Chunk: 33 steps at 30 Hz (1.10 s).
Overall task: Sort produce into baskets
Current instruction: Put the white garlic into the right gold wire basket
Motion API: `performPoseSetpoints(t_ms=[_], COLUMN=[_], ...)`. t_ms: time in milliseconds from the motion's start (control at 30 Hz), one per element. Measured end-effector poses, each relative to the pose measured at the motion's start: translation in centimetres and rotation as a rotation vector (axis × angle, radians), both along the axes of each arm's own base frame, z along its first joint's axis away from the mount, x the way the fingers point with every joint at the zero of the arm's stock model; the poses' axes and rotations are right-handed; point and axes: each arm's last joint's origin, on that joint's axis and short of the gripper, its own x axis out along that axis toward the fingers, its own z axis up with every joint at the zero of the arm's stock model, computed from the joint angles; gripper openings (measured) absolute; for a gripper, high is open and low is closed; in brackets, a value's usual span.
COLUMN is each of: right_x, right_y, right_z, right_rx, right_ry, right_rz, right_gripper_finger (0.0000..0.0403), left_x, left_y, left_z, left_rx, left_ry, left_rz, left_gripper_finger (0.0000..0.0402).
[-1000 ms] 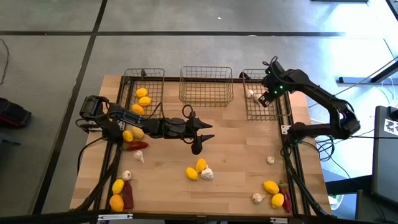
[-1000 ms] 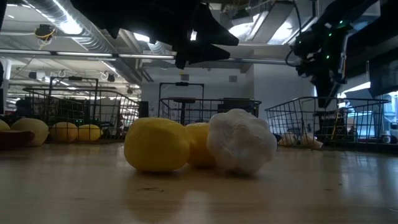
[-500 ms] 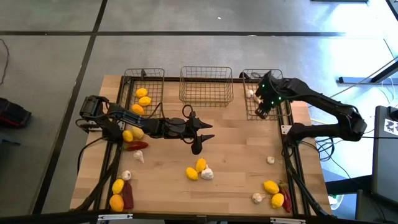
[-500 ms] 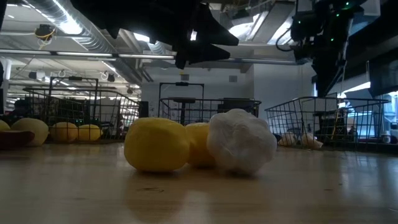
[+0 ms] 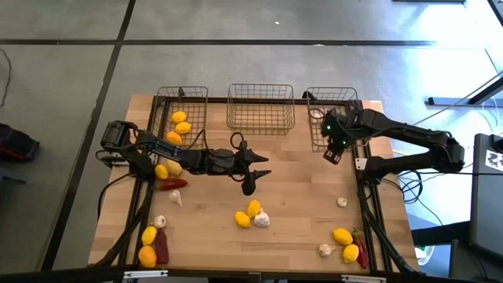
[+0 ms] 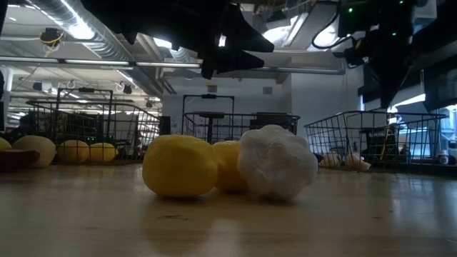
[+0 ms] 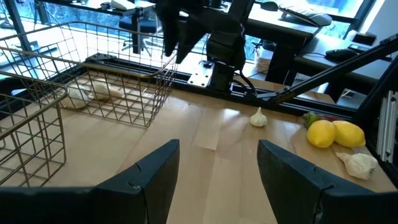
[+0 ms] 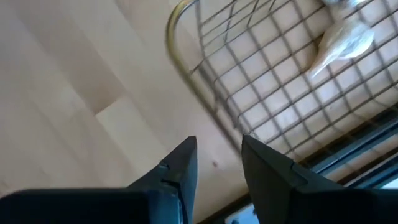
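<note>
Three wire baskets stand along the table's far edge. The left basket (image 5: 182,118) holds lemons, the middle basket (image 5: 261,106) shows nothing inside, and the right basket (image 5: 334,118) holds garlic (image 8: 348,37). My right gripper (image 5: 332,154) hangs over the right basket's near left corner (image 8: 186,25), pointing down, open, with nothing between its fingers. My left gripper (image 5: 250,179) hovers open over the table's middle, far of two lemons (image 5: 248,214) and a garlic bulb (image 5: 262,221) resting on the wood.
Loose produce lies around the table. Lemons, garlic and a chili (image 5: 161,248) sit at the near left, and lemons (image 5: 167,169) with a chili (image 5: 173,184) lie under the left arm. One garlic (image 5: 342,202) lies at the right, and lemons, garlic and a chili (image 5: 346,244) at the near right.
My right gripper has moved from above the right basket's inside toward the table's near edge, to the basket's near left corner. It rolled a little about its own pointing line on the way. Its fingers stay apart and hold nothing.
</note>
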Motion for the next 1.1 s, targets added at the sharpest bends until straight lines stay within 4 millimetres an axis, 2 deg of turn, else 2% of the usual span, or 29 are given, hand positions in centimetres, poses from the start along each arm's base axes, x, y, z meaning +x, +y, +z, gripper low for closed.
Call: performPoseSetpoints(t_ms=[400,1100], right_x=[-1.3,-1.6], right_y=[3.5,9.3], right_z=[1.0,1.0], right_rx=[0.044,0.121], right_ry=[-0.022,-0.019], right_rz=[-0.017,0.029], right_gripper_finger=[0.0124,0.0124], left_x=[0.0,0.0], left_y=[0.0,0.0], left_z=[0.0,0.0], left_rx=[-0.001,-0.001], left_ry=[0.0,0.0], left_rz=[0.0,-0.001], left_gripper_finger=[0.0212,0.0212])
